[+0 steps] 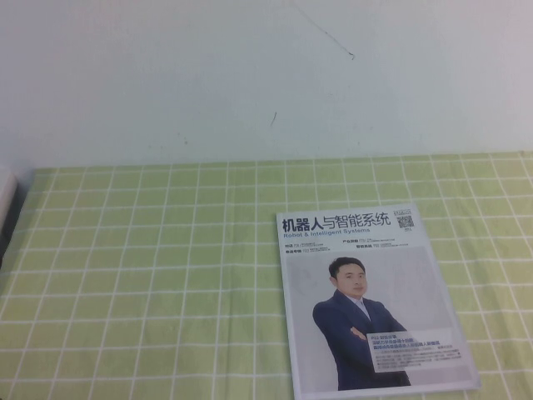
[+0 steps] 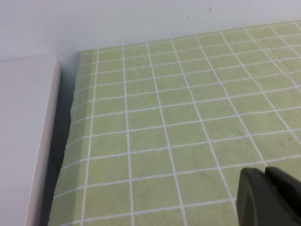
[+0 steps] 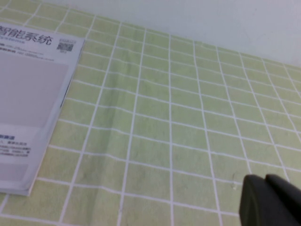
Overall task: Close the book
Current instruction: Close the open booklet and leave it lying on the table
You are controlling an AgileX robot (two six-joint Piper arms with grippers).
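A magazine (image 1: pixel 371 304) lies closed and flat on the green checked cloth, right of centre near the front edge; its cover shows a man in a dark suit under Chinese title text. Its right part (image 3: pixel 28 103) also appears in the right wrist view. Neither arm shows in the high view. My left gripper (image 2: pixel 265 170) hovers over bare cloth near the table's left edge, fingers pressed together, holding nothing. My right gripper (image 3: pixel 265 178) hangs over cloth to the right of the magazine, apart from it, also shut and empty.
The green cloth with white grid lines (image 1: pixel 150 275) covers the table up to a pale wall (image 1: pixel 250 75). A white slab-like object (image 2: pixel 23 141) borders the table's left edge, with a dark gap beside it.
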